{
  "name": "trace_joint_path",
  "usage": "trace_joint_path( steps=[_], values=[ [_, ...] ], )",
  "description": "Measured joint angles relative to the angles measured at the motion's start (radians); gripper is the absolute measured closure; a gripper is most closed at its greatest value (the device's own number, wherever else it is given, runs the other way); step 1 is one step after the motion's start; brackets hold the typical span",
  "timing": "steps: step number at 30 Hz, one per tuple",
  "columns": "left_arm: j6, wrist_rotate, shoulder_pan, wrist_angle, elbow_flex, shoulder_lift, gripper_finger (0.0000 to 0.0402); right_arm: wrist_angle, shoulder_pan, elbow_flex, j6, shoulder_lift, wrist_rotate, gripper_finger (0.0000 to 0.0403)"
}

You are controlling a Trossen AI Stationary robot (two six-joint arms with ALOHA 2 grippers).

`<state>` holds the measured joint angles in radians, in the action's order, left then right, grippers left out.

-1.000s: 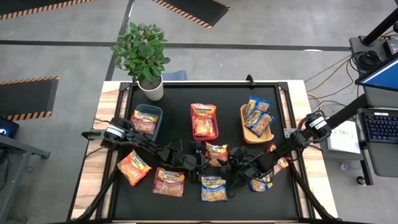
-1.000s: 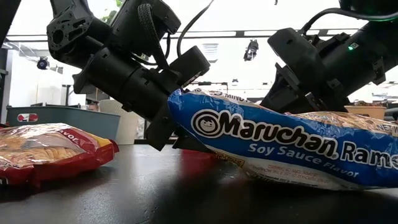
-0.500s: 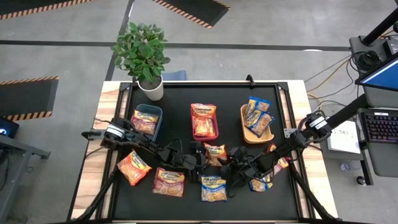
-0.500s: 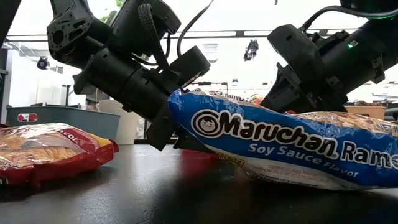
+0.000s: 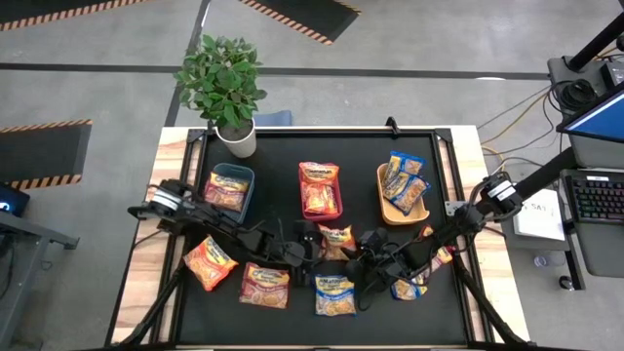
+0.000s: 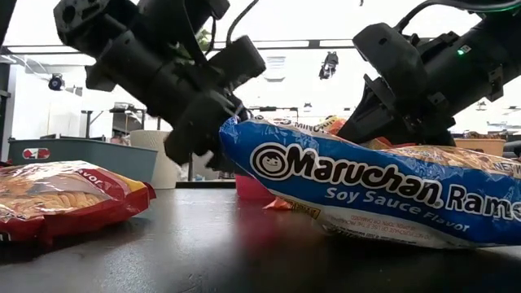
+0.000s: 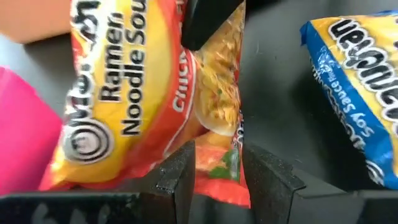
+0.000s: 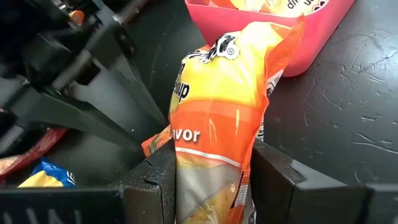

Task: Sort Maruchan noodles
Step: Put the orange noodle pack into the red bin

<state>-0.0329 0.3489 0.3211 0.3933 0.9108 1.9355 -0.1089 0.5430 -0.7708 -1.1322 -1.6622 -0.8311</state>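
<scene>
End of handover at table centre, just in front of the red bin [image 5: 320, 188]: orange chicken ramen packet [image 5: 338, 239] pinched by right gripper only, left gripper [image 7: 214, 176] has let go. Next, probably: packet carried to the matching bin.

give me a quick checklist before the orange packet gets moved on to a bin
1. Right gripper closed on the orange packet: ok.
2. Left gripper off the orange packet: ok, it has already released.
3. Packet lifted off the mat: cannot tell.
4. Red bin nearby has room: ok, it holds few packets.
5. Blue packet out of the way: ok, it lies apart, nearer the front edge.
</scene>
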Motion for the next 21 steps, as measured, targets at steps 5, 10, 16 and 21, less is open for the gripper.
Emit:
trace_joint_path(
  steps=[5, 10, 16, 21],
  values=[
    [0.053, 0.004, 0.025, -0.100, 0.000, -0.103, 0.0286, -0.001, 0.003, 0.000, 0.017, 0.007, -0.006, 0.0260],
    [0.134, 0.007, 0.047, -0.151, -0.018, -0.236, 0.0286, -0.001, 0.015, -0.005, 0.070, 0.021, -0.007, 0.0260],
    [0.203, 0.032, 0.053, -0.141, -0.103, -0.432, 0.0286, -0.006, 0.030, -0.020, 0.144, 0.063, -0.008, 0.0260],
    [0.243, 0.117, 0.052, -0.083, -0.188, -0.569, 0.0286, -0.010, 0.027, -0.050, 0.246, 0.092, -0.028, 0.0260]
  ],
)
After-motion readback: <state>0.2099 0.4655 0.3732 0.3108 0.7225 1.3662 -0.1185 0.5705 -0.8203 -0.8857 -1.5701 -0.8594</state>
